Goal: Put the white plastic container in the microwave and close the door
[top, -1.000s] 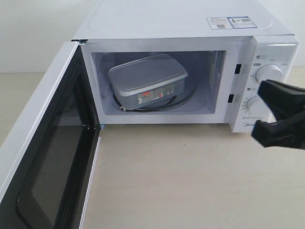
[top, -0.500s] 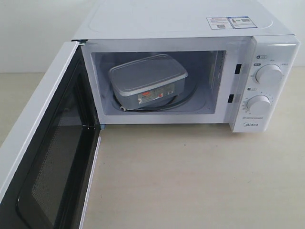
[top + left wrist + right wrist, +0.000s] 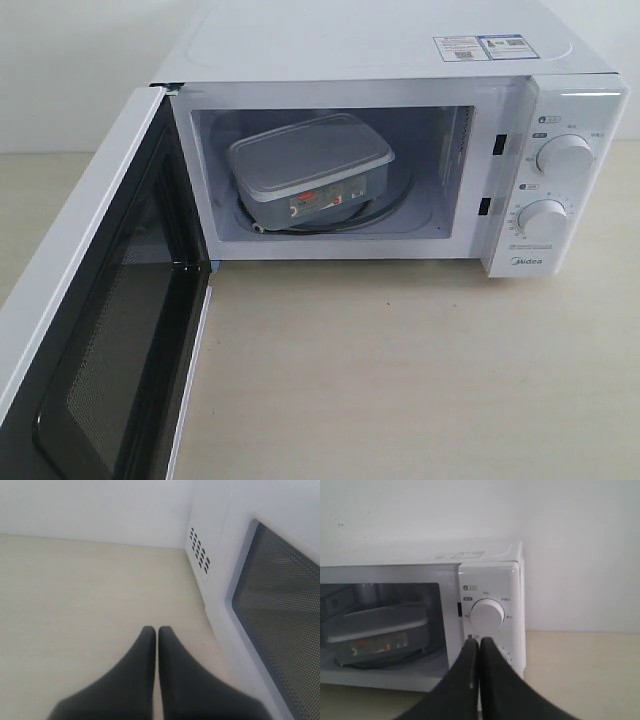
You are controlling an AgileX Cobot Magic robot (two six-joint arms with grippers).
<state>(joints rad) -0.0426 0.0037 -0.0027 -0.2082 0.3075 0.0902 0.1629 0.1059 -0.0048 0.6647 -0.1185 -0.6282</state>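
**Operator:** State of the fingers (image 3: 145, 652)?

**Technician:** On the left gripper (image 3: 157, 631) they were pressed together with nothing between them. The right gripper (image 3: 479, 641) was likewise closed on nothing. Neither gripper appeared in the exterior view.

**Operator:** Layout, largest item first?

**Technician:** The microwave (image 3: 400, 50) stood on the table (image 3: 420, 380) with its cavity exposed. The door (image 3: 140, 330), hinged on the left of the exterior view, was swung wide. It stood upright, roughly square to the oven front, with its free edge toward the camera. The white plastic container (image 3: 310, 165) sat inside the cavity, lid on, label facing outward.

**Operator:** Which relation governs the closing move?

**Technician:** The door's outer face, with its mesh window (image 3: 280, 630), lay just beside the left fingertips, flanking the gripper without touching it. The right gripper faced the control panel, in line with the upper knob (image 3: 487, 614), well apart from the door. Judgement: placement is complete. The left arm is the nearer one, and its push should go against the outer face, toward the cavity.
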